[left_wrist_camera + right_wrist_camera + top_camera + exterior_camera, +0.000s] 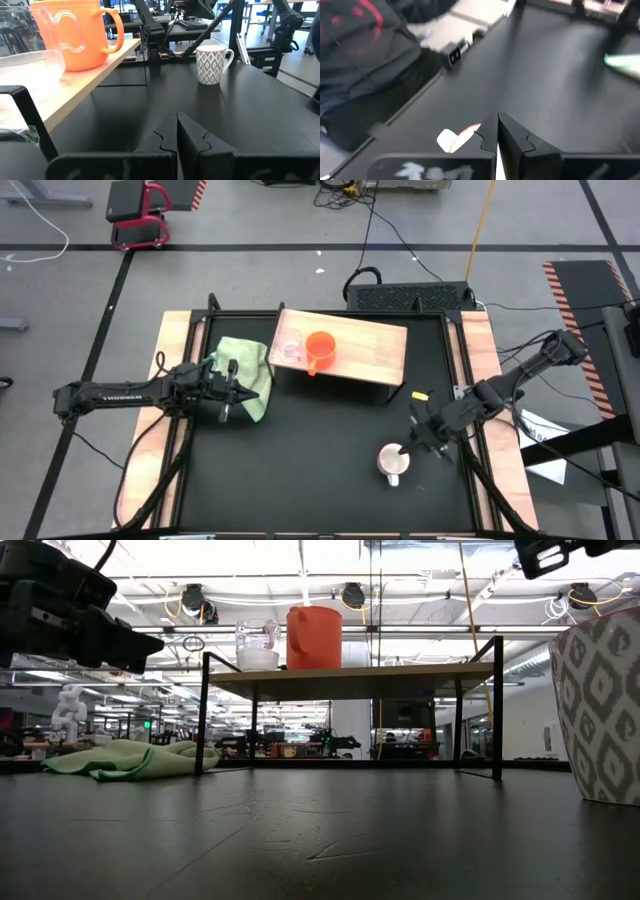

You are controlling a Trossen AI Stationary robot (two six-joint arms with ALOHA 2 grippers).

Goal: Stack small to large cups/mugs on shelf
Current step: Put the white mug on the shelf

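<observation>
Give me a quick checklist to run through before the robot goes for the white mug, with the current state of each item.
1. Glass cup on the shelf: ok.
2. Orange mug on the shelf beside the glass cup, upright: ok.
3. White mug on the shelf: not ok, it stands on the black table.
4. White mug upright, nothing holding it: ok.
5. Right gripper ready to grasp: not ok, it is shut, just beside the white mug.
6. Left gripper clear of the work: ok, shut and empty over the green cloth.
</observation>
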